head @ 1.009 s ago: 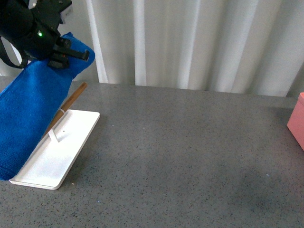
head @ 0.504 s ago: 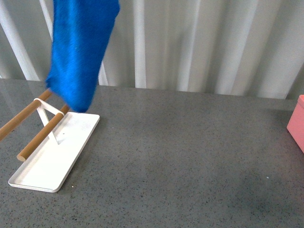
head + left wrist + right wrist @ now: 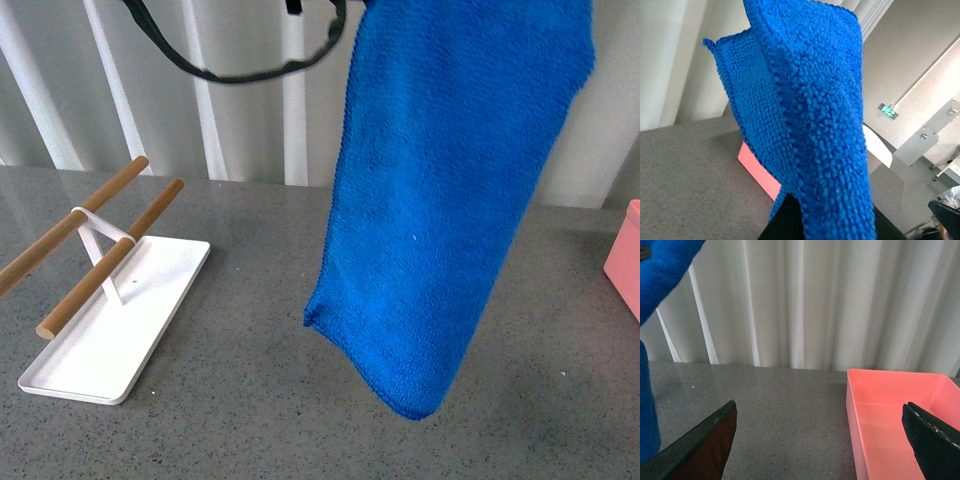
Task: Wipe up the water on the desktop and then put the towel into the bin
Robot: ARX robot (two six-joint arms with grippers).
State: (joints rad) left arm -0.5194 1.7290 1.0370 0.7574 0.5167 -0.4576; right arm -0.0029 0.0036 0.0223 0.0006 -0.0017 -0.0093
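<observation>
1. Blue microfibre, the towel (image 3: 450,200) hangs full length in the air, clear of the bin (image 3: 625,260) and on the side of it where the white tray (image 3: 100,350) lies, nearer to the bin than the tray is.
2. Whether its lower corner touches the desktop (image 3: 250,400) cannot be told.
3. The left gripper (image 3: 787,220) grips the towel. The cloth is draped over it and hides nearly all of its fingers, and a strip of the pink bin shows behind the folds.
4. The right gripper (image 3: 819,425) is spread wide and holds nothing. One finger shows against the bin's inside, the other against the desktop beside the bin.
5. The bin stands on the desktop, and what shows of its inside is bare.
6. The tray lies well apart from the bin, across the desktop, with two wooden rods (image 3: 110,250) slanting up from it.
</observation>
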